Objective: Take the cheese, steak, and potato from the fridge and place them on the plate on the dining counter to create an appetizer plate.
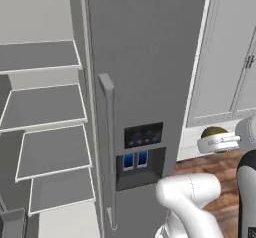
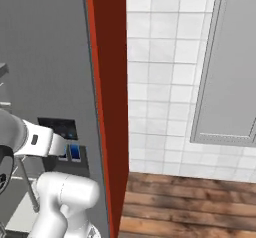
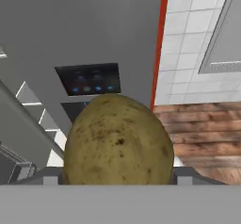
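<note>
Potato (image 3: 117,140) huge before the hand camera (a mere brown speck from the left)

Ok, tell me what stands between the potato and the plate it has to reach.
Cannot be judged from here: the potato sits in the pincer, beside the fridge and its dispenser panel. No plate or dining counter is in sight, so the path there is unseen.

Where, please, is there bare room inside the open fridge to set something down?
The fridge shelves left of its shut door all lie bare, stacked one above another. The gripper itself is occupied, holding the potato.
</note>
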Tool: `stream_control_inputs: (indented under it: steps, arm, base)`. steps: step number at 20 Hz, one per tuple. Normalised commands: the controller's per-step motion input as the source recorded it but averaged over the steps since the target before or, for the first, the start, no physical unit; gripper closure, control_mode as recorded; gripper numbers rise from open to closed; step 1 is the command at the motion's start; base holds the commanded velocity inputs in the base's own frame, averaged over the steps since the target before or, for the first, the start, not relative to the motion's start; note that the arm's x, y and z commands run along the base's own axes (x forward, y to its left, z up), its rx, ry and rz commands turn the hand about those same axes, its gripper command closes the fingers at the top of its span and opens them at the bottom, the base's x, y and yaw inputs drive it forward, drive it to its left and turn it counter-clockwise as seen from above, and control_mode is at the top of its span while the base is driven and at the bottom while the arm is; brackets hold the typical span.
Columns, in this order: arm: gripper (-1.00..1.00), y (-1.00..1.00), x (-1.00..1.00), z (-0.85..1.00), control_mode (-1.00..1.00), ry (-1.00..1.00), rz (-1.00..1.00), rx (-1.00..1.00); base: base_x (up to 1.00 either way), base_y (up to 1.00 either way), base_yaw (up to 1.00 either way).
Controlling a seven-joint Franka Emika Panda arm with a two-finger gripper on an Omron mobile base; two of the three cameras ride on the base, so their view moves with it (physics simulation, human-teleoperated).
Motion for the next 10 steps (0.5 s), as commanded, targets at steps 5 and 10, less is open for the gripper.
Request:
stream_control_inputs:
  steps: [5, 10]
  arm:
    - [1.00, 0.00, 0.00, 0.00, 1.00, 0.00, 0.00, 0.00]
    - [1.00, 0.00, 0.00, 0.00, 1.00, 0.00, 0.00, 0.00]
  base:
    - [0.00, -1.00, 0.00]
    - [0.00, -1.00, 0.00]
